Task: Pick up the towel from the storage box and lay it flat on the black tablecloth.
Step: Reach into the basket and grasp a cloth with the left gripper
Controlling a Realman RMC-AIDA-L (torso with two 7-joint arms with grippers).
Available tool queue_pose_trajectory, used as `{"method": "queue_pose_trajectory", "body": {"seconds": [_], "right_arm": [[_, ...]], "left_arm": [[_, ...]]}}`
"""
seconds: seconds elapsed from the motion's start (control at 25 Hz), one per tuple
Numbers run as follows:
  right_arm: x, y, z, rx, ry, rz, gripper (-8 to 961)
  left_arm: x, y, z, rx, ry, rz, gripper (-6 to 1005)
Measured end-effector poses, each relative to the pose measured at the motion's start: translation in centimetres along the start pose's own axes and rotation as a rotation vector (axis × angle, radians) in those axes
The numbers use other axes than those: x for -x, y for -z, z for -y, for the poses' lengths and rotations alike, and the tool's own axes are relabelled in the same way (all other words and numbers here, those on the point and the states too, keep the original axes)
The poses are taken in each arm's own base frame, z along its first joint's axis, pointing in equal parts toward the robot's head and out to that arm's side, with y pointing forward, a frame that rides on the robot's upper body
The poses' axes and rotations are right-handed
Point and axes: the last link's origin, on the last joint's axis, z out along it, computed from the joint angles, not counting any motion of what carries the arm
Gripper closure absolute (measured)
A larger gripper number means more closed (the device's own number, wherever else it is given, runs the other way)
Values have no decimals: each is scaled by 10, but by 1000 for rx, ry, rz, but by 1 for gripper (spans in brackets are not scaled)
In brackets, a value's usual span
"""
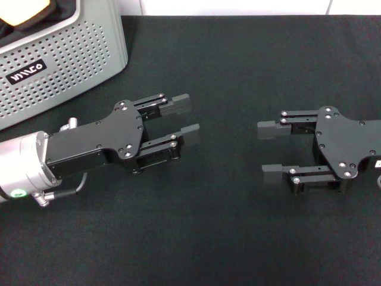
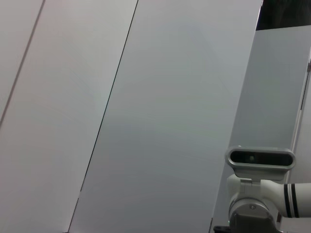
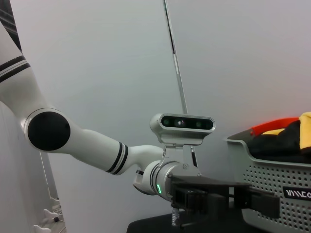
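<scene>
Fingers spread, left gripper (image 1: 181, 122) and right gripper (image 1: 271, 149) hover facing.

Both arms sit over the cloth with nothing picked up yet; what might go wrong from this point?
The storage box holds yellow-orange and black items, and no towel is visible, so the left pincer may grab the wrong thing. Both pincers hang open, pointing at each other, so the right pincer could get in the way when the towel is spread on the black tablecloth.

black screw-studded left claw (image 1: 181, 121), silver wrist, green light
</scene>
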Motion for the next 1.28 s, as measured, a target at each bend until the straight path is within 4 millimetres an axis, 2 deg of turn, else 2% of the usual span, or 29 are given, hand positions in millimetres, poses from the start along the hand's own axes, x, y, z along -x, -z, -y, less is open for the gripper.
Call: {"method": "queue_pose_trajectory", "body": {"seconds": [0.4,0.56,0.68,0.96,1.12,1.28], "right_arm": [[-1,1,-1,1,-3,1,291],[0,4,2,-30,-1,8,292],[-2,8,5,-67,-6,6,292],[-7,16,12,-151,-13,1,292],[-8,18,12,-162,-13,3,292],[-9,20,14,-177,-16,6,292]], "left_arm": [[2,2,-1,-9,0,0,377],[4,10,7,-95,-19,3,377],[3,26,20,-234,-61,-14,376],[-14,57,42,-482,-271,-84,376],[-22,65,45,-579,-459,-120,376],[-26,69,47,-634,-572,-135,377]]}}
